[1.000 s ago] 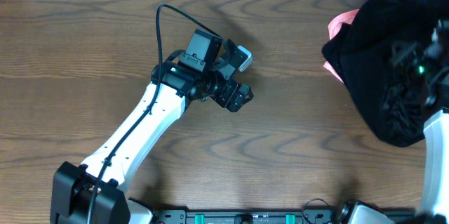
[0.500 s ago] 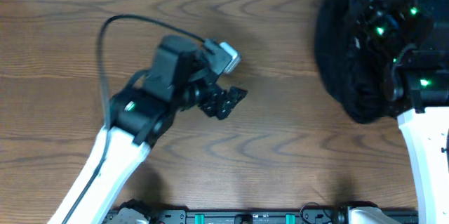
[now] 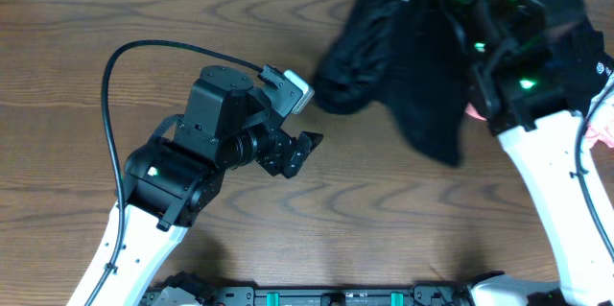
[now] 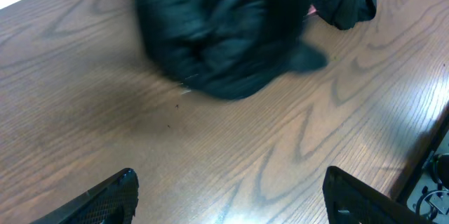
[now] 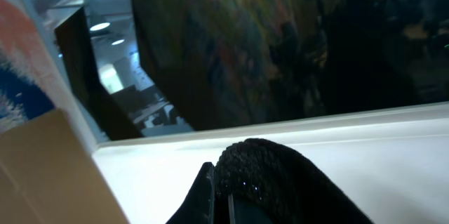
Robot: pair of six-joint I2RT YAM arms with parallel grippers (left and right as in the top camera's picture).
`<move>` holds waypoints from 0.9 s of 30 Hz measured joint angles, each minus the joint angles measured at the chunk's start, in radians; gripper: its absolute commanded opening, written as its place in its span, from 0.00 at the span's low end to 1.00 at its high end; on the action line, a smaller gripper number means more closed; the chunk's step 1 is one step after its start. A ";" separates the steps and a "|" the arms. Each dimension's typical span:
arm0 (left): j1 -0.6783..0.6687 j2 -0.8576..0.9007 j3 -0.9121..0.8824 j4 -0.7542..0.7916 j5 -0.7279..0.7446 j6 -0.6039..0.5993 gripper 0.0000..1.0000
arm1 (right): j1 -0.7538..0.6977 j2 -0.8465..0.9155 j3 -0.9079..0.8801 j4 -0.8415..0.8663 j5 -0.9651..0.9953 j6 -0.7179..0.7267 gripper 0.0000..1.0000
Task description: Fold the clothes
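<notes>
Swung leftward, the garment [image 3: 413,76] now hangs near the left claw [image 3: 299,153].

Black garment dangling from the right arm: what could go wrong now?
The right gripper pinches only a small bunch of the black garment, so it might slip and drop in a heap. The cloth looks blurred, likely swinging, so the open left gripper could miss its grab.

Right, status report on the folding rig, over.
Left gripper open, empty, above table. Right gripper shut on black garment, held up, bunched. Pink cloth showing at right edge.
</notes>
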 measured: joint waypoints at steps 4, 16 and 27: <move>0.000 0.000 0.000 0.005 -0.003 0.000 0.84 | 0.043 0.036 0.008 -0.019 0.016 0.000 0.02; 0.022 0.016 0.000 0.124 -0.018 -0.034 0.84 | 0.045 0.055 0.010 -0.084 0.032 0.000 0.02; 0.022 0.109 0.000 0.247 0.084 -0.084 0.84 | 0.044 0.055 0.013 -0.156 0.037 0.000 0.02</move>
